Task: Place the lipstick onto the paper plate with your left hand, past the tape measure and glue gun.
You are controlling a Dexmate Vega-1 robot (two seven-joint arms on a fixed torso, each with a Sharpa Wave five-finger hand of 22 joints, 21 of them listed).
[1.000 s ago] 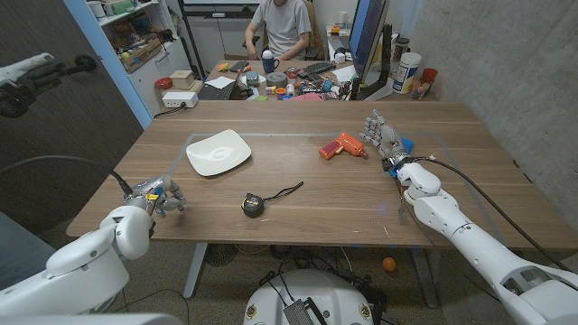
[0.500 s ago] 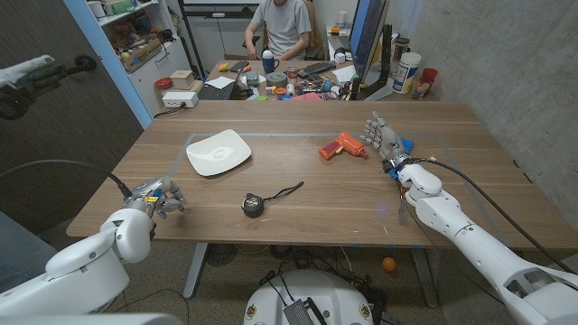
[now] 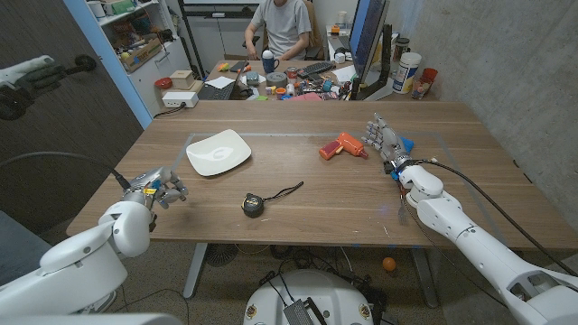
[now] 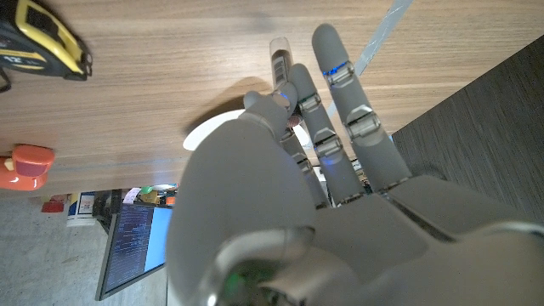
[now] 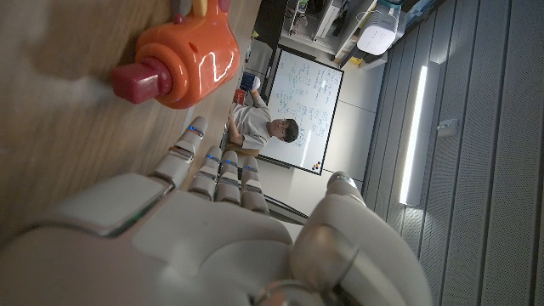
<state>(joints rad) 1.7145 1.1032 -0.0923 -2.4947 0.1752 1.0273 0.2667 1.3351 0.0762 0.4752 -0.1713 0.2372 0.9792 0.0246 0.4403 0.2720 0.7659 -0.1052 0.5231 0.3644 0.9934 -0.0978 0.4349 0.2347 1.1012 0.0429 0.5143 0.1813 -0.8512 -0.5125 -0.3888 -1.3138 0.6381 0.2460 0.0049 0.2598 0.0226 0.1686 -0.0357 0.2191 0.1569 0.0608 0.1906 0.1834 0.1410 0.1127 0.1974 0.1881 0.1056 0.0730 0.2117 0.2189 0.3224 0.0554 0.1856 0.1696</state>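
Note:
My left hand [image 3: 155,192] hovers near the table's front left corner and pinches the lipstick [image 4: 279,61], a small tube with a clear cap that sticks out past the fingertips. The white paper plate [image 3: 219,152] lies farther back on the table, beyond that hand; the left wrist view shows the plate [image 4: 206,136] partly hidden behind the hand. The black and yellow tape measure [image 3: 254,204] lies mid-table with its strap stretched out. The orange glue gun [image 3: 343,146] lies to the right. Just past it stands my right hand [image 3: 384,135], fingers straight and empty.
A person sits at a cluttered desk [image 3: 280,86] behind the table. A blue object [image 3: 406,143] lies by my right hand. Pale grey tape lines [image 3: 271,135] mark the tabletop. Bare wood [image 3: 181,176] lies between my left hand and the plate.
My left hand with the lipstick has lifted and shifted slightly away from the table's front edge. The right hand, plate, tape measure and glue gun have stayed put.

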